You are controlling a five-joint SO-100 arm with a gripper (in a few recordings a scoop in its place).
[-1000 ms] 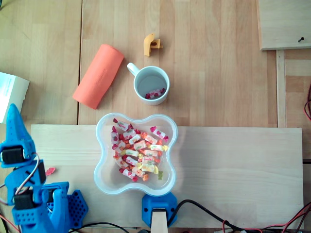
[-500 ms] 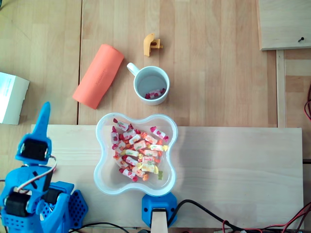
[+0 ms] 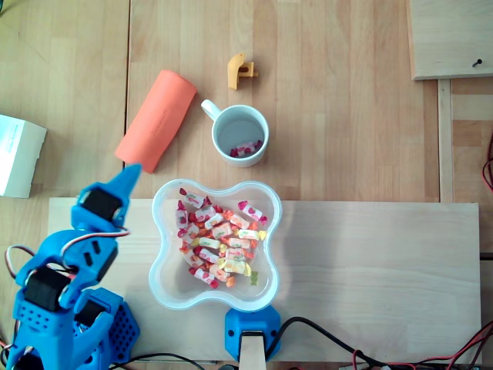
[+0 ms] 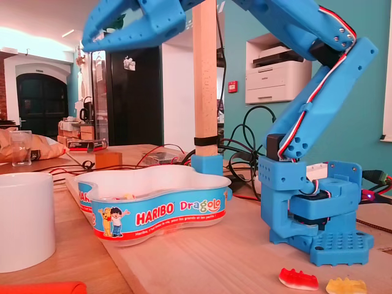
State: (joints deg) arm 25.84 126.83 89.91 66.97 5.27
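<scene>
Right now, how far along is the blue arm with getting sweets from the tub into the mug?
Early days, it seems. Done: a few wrapped sweets lie in the white mug. In hand: the gripper hovers by the upper-left rim of the Haribo tub in the overhead view, with nothing visibly held. Left: the pile of sweets in the tub looks barely touched.

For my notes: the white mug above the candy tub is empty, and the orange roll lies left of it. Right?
Not quite: the white mug holds a few wrapped candies, as the overhead view shows. It does stand above the candy tub, with the orange roll left of it.
</scene>
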